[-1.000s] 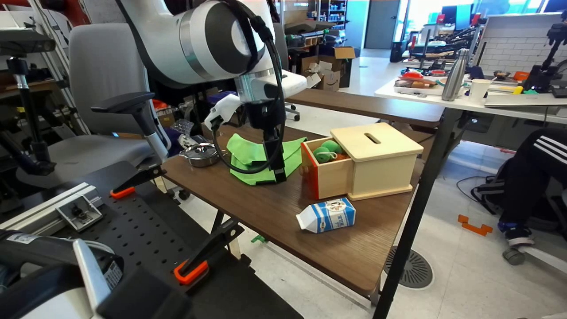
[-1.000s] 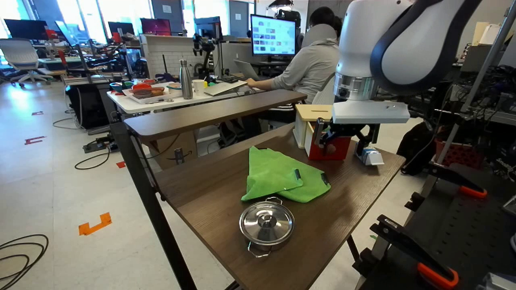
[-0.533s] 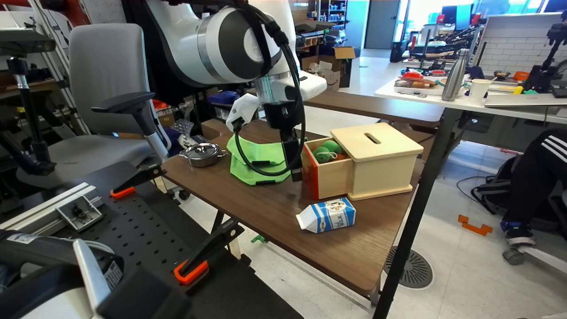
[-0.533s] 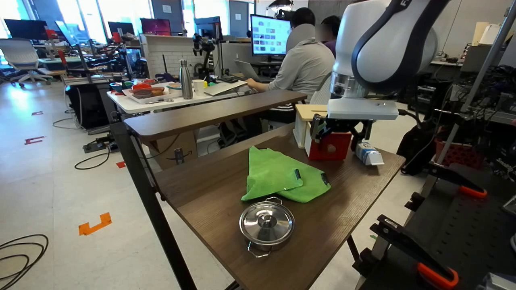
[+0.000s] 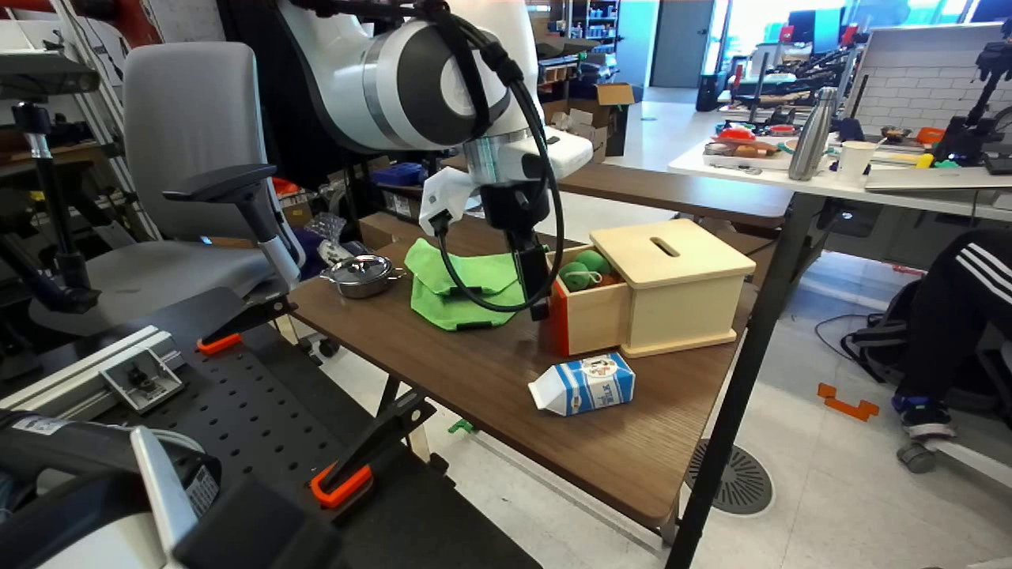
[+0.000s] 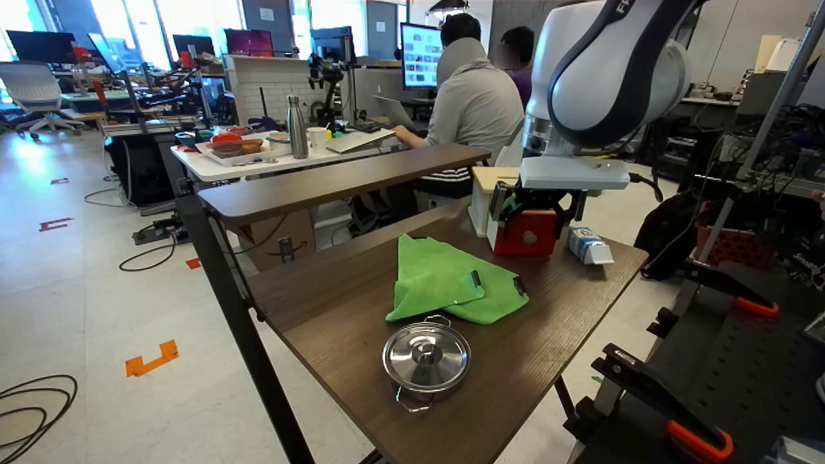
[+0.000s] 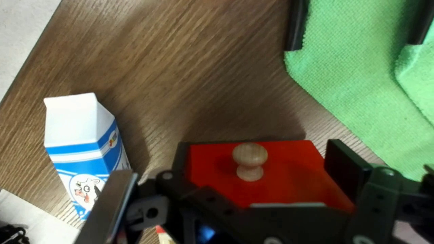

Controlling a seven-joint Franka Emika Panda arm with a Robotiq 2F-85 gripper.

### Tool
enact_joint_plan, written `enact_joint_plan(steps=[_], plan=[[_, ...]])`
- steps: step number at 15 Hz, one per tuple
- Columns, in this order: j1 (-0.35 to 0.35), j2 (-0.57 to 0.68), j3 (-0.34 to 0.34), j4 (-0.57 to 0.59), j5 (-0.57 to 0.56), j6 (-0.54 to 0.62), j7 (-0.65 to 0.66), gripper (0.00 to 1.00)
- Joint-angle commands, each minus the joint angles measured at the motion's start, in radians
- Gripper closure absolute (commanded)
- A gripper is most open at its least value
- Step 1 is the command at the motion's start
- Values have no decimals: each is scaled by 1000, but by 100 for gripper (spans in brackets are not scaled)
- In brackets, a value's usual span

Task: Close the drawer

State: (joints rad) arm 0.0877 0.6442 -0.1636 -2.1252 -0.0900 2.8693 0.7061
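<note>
The drawer's red front panel [image 5: 560,318] with a round wooden knob [image 7: 250,161] stands out from the tan wooden box [image 5: 686,304]. The open drawer holds green round items [image 5: 581,273] and something orange. The red front [image 6: 525,240] faces my arm in an exterior view. My gripper [image 6: 533,222] points down just in front of and over this front. In the wrist view my gripper [image 7: 259,162] is open, its fingers apart on either side of the knob and holding nothing. In an exterior view my gripper [image 5: 539,308] overlaps the front's edge; whether it touches I cannot tell.
A blue-white milk carton [image 5: 589,385] lies beside the drawer, near the table edge. A green cloth [image 6: 445,280] lies on the table in front of the drawer. A lidded steel pot [image 6: 427,357] stands beyond the cloth. A brown raised shelf [image 6: 348,183] runs along the table's far side.
My gripper has moved slightly near the drawer front, rightward in an exterior view. It stays open. The drawer, box, cloth, pot and carton have not visibly moved.
</note>
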Motion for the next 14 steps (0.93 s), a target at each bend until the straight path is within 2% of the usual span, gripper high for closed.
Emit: enact_joint_plan(steps=[1, 14], plan=[[7, 26, -11, 39, 59, 4, -72, 0], [3, 64, -50, 119, 116, -5, -132, 0]])
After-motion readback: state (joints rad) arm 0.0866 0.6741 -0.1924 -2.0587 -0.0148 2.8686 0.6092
